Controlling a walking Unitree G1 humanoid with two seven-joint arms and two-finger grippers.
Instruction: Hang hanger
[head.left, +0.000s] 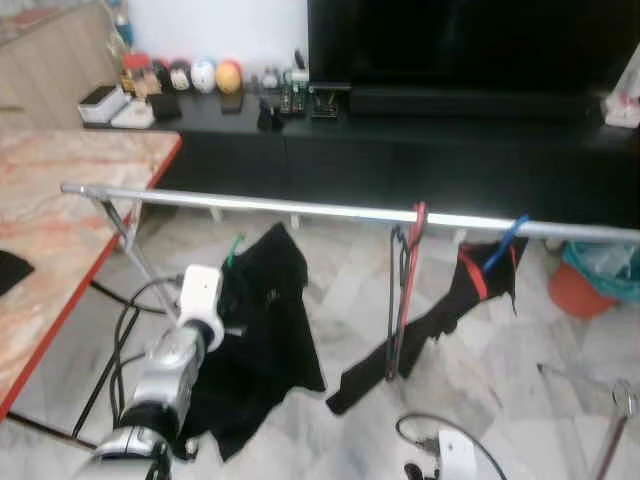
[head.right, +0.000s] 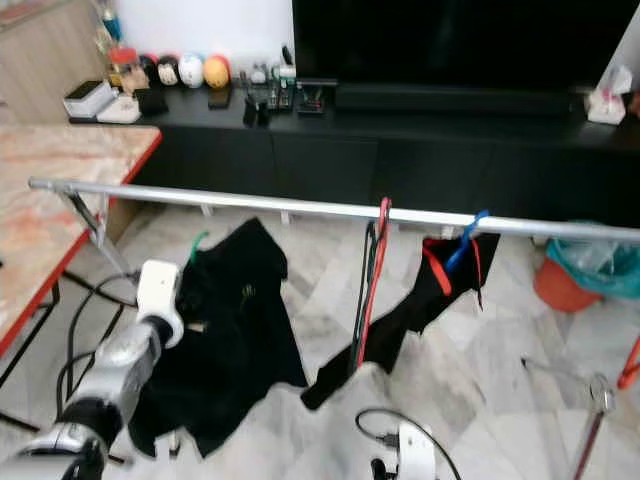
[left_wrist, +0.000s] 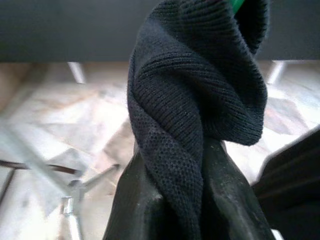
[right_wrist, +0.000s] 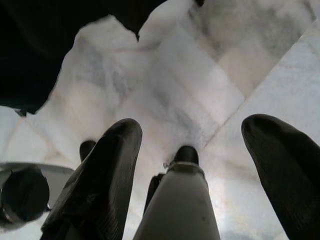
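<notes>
A silver clothes rail (head.left: 300, 208) runs across in front of me. Below its left part, my left arm holds up a black knit garment (head.left: 260, 340) on a green hanger (head.left: 234, 247), whose hook sits just under the rail. In the left wrist view my left gripper (left_wrist: 177, 165) is shut on a bunched fold of that garment (left_wrist: 195, 100). A red and black hanger (head.left: 408, 260) and a blue hanger (head.left: 505, 243) carrying a dark garment (head.left: 450, 310) hang on the rail further right. My right gripper (right_wrist: 192, 145) is open, low down, pointing at the marble floor.
A marble table with a red edge (head.left: 60, 220) stands at the left, close to the rail's end and its slanted leg (head.left: 140, 260). Behind the rail is a black TV cabinet (head.left: 400, 150). An orange bin (head.left: 590, 285) is at the right. Cables (head.left: 120, 350) hang from my arms.
</notes>
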